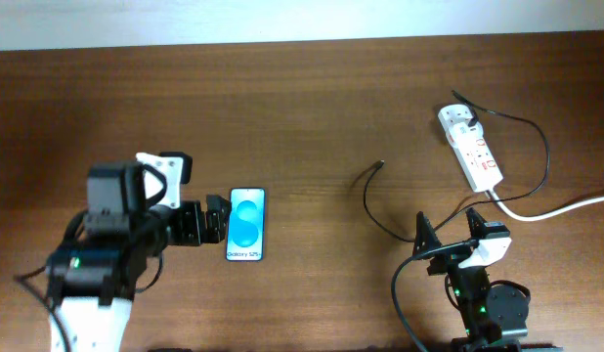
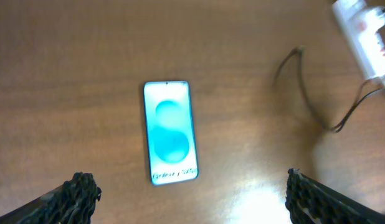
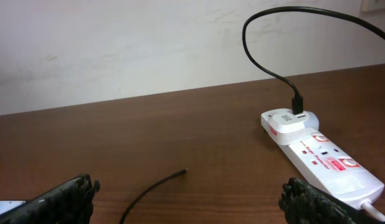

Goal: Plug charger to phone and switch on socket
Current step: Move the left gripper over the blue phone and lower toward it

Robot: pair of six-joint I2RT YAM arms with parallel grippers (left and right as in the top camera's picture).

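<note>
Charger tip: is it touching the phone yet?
Apart. The overhead view shows the charger tip lying well to the right of the phone, with bare table between them. The left wrist view shows the same gap.

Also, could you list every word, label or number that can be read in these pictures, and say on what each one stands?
"Galaxy S25+": dark text at the lower end of the phone screen. It is small but readable from overhead, and blurred in the left wrist view.
Red markings on the socket: too small and blurred to read in any view.
No other text shows.
</note>
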